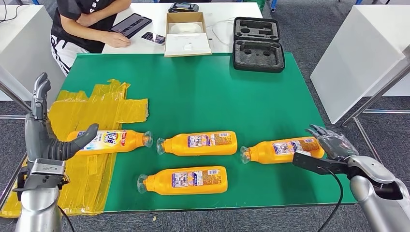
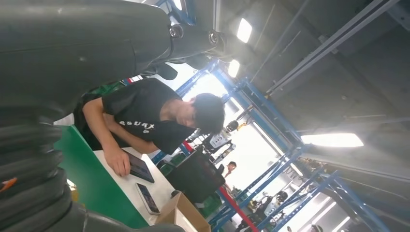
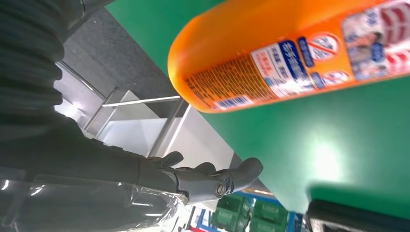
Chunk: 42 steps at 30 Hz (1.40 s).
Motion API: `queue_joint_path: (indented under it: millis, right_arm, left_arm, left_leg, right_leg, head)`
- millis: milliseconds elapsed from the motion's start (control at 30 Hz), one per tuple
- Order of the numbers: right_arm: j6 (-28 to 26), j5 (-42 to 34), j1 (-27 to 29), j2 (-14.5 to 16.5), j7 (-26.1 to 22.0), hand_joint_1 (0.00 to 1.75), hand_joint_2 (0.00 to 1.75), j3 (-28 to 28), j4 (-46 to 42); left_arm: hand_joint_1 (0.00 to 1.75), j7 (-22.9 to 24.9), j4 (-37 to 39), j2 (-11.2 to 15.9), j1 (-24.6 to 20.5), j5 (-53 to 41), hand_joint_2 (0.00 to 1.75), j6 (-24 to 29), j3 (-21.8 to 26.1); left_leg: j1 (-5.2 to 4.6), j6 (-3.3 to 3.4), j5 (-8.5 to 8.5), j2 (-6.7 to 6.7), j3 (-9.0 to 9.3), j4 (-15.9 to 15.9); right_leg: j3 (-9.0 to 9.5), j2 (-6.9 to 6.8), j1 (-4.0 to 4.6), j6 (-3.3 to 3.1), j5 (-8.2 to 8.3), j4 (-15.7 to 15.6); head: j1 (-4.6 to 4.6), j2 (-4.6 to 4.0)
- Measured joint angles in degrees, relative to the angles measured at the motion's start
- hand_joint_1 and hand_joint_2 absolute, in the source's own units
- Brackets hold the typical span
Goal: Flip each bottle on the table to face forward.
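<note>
Four bottles point(image 1: 198, 144) near the green table point(image 1: 217, 92) front edge, both hands point(image 1: 41, 130) empty, fingers spread.

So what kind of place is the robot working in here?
Probably a robotics lab or test hall: a green-covered work table, a person using a tablet, and blue steel racks with strip lights overhead.

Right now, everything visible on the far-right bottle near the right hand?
The far-right bottle is orange, glossy plastic by its look, lying on its side on the green table, clear cap end toward the middle bottle. Small-print label with a barcode faces up. The right hand sits at its base, fingers spread; contact can't be confirmed.
</note>
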Motion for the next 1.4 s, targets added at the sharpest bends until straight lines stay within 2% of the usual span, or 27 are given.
queue_joint_path:
  millis: [400, 633, 800, 833, 933, 967, 1033, 1400]
  right_arm:
    - [-1.3, 4.0, -3.6, 2.0, -0.1, 0.00, 1.75, 2.3, 8.4]
    - [-6.9, 8.6, -6.7, 7.4, 0.1, 0.00, 1.75, 4.5, 15.0]
    - [-8.2, 10.1, -9.4, 10.6, -0.6, 0.01, 1.75, 6.1, 18.8]
    - [-8.2, 10.4, -10.0, 11.0, -0.7, 0.10, 1.75, 6.4, 19.5]
    - [-8.3, 11.2, -11.5, 11.8, -1.2, 1.34, 1.75, 7.4, 21.4]
    - [-8.3, 11.4, -11.9, 12.0, -1.2, 1.68, 1.75, 7.7, 21.9]
    - [-8.2, 11.7, -12.6, 12.2, -1.3, 1.75, 1.75, 8.3, 22.9]
    - [-7.4, 12.2, -14.2, 12.2, -0.8, 1.75, 1.75, 10.1, 24.8]
  left_arm:
    - [0.00, -0.3, 0.7, 0.0, -0.2, 0.3, 1.75, 0.3, -1.2]
    - [0.00, -0.1, 1.6, -0.4, -0.4, 0.3, 1.75, 0.4, -2.5]
    - [0.00, -0.1, 2.3, -0.9, -0.2, 0.3, 1.75, 0.6, -2.7]
    - [0.00, -0.1, 2.4, -0.9, -0.2, 0.3, 1.75, 0.7, -2.7]
    - [0.00, -0.1, 2.8, -1.0, -0.1, 0.3, 1.75, 1.0, -2.7]
    - [0.00, -0.1, 3.0, -1.0, 0.0, 0.3, 1.75, 1.0, -2.7]
    - [0.00, -0.1, 3.2, -1.0, 0.1, 0.3, 1.75, 1.1, -2.7]
    - [0.00, -0.2, 4.3, -1.0, 0.9, 0.6, 1.75, 1.2, -2.7]
  left_leg:
    - [0.00, 0.01, 0.01, 0.00, 0.00, 0.0]
    - [0.03, 0.00, 0.01, 0.03, 0.00, 0.0]
    - [0.06, -0.02, -0.01, 0.12, 0.09, 0.0]
    - [0.07, -0.03, -0.02, 0.13, 0.12, 0.0]
    - [0.07, -0.05, -0.04, 0.15, 0.25, 0.0]
    - [0.06, -0.05, -0.05, 0.16, 0.31, 0.0]
    - [0.06, -0.05, -0.06, 0.17, 0.43, 0.0]
    - [0.05, 0.00, 0.00, 0.15, 0.68, 0.0]
  right_leg:
    - [0.01, 0.00, 0.00, 0.00, 0.00, 0.0]
    - [0.02, 0.01, 0.04, 0.00, 0.00, 0.0]
    - [0.04, 0.07, 0.07, -0.01, 0.00, 0.0]
    - [0.06, 0.10, 0.07, -0.01, 0.00, 0.0]
    - [0.16, 0.15, 0.06, -0.03, 0.01, 0.0]
    - [0.21, 0.16, 0.06, -0.03, 0.01, 0.0]
    - [0.32, 0.19, 0.06, -0.04, 0.02, 0.0]
    - [0.57, 0.20, 0.06, -0.03, 0.09, 0.0]
  head:
    - [0.01, 0.00]
    - [0.01, 0.00]
    - [0.02, 0.00]
    - [0.02, 0.00]
    - [0.03, 0.00]
    - [0.03, 0.00]
    - [0.03, 0.00]
    - [0.02, 0.00]
